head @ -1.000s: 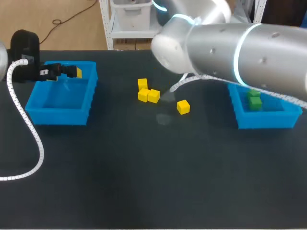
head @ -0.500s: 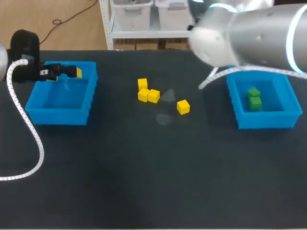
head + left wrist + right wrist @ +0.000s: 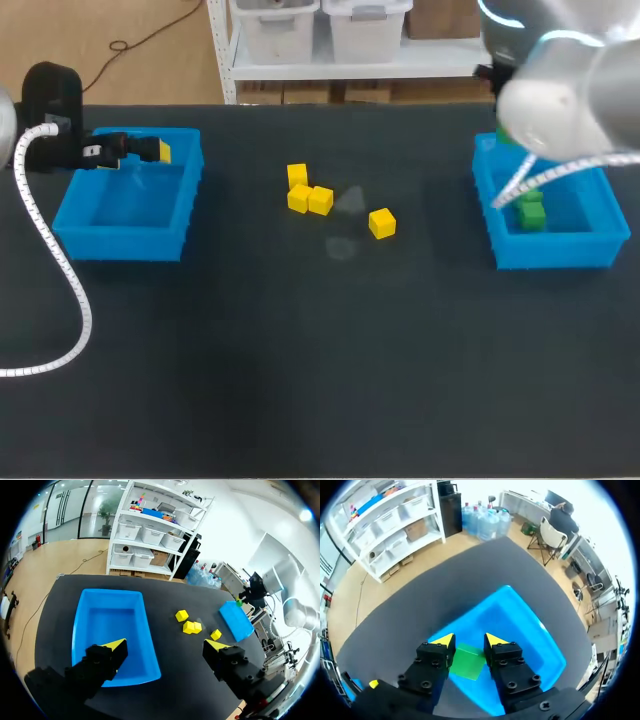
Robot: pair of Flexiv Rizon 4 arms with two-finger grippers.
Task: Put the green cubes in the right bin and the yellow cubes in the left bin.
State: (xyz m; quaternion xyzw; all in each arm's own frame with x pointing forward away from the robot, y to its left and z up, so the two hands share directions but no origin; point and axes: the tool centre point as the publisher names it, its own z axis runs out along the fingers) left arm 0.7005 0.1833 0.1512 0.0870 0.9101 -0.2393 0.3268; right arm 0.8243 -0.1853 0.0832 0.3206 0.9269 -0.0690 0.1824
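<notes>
Black table (image 3: pixel 300 380), four loose yellow cubes (image 3: pixel 320 200)

Bright, even light from overhead falls on the dark table (image 3: pixel 300 380), which gives almost no glare. The yellow cubes (image 3: pixel 320 200) cast only faint, soft shadows, with two pale grey patches just right of them. The right arm (image 3: pixel 560 100) is smeared with blur, and its pale shell shines. In both wrist views the table's edges bow strongly outward.
</notes>
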